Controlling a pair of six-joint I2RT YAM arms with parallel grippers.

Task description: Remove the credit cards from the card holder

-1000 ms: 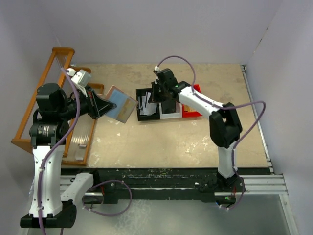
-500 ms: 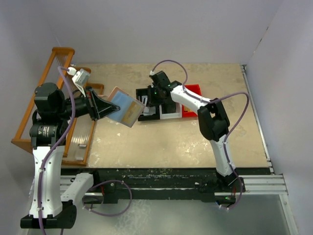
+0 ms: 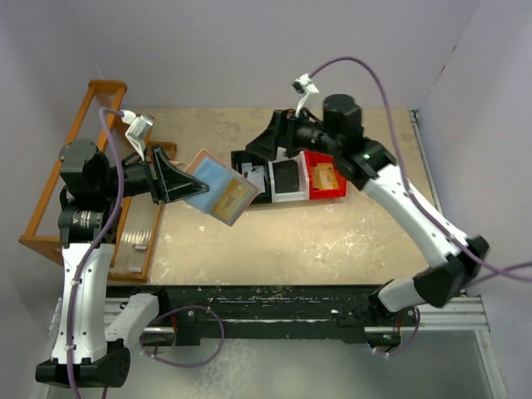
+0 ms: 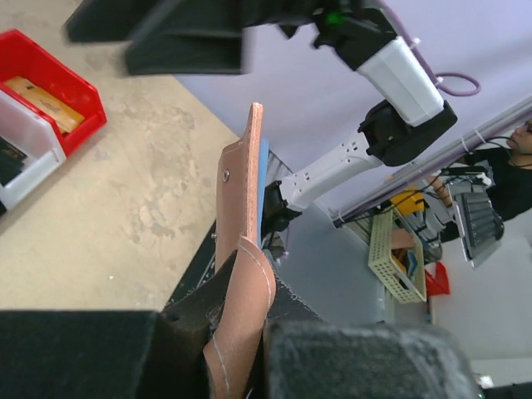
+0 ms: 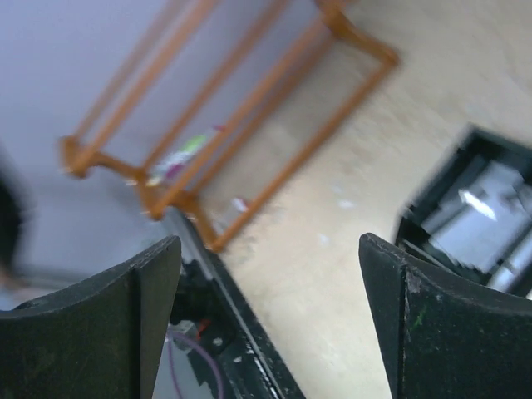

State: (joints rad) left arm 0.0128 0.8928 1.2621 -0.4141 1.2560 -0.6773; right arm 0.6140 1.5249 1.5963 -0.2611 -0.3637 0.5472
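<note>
The card holder (image 3: 214, 184) is a salmon-pink wallet with blue lining, held open in the air left of the bins. My left gripper (image 3: 183, 184) is shut on its near edge. A tan-orange credit card (image 3: 236, 198) shows in its inner pocket. In the left wrist view the card holder (image 4: 248, 195) stands edge-on between my left gripper's (image 4: 249, 312) jaws. An orange card (image 3: 326, 176) lies in the red bin (image 3: 335, 158); pale cards (image 3: 250, 175) lie in the black bin (image 3: 238, 158). My right gripper (image 3: 270, 143) hovers open and empty over the bins' far left, also seen as the right gripper (image 5: 270, 278).
A white bin (image 3: 285, 193) sits between the black and red ones. An orange wooden rack (image 3: 79, 125) stands along the table's left side, seen too as the rack (image 5: 249, 125) in the right wrist view. The red bin (image 4: 79, 79) shows in the left wrist view.
The right arm rose from the bins and its gripper opened. An orange card now lies in the red bin. The left gripper carried the card holder slightly right and down.
</note>
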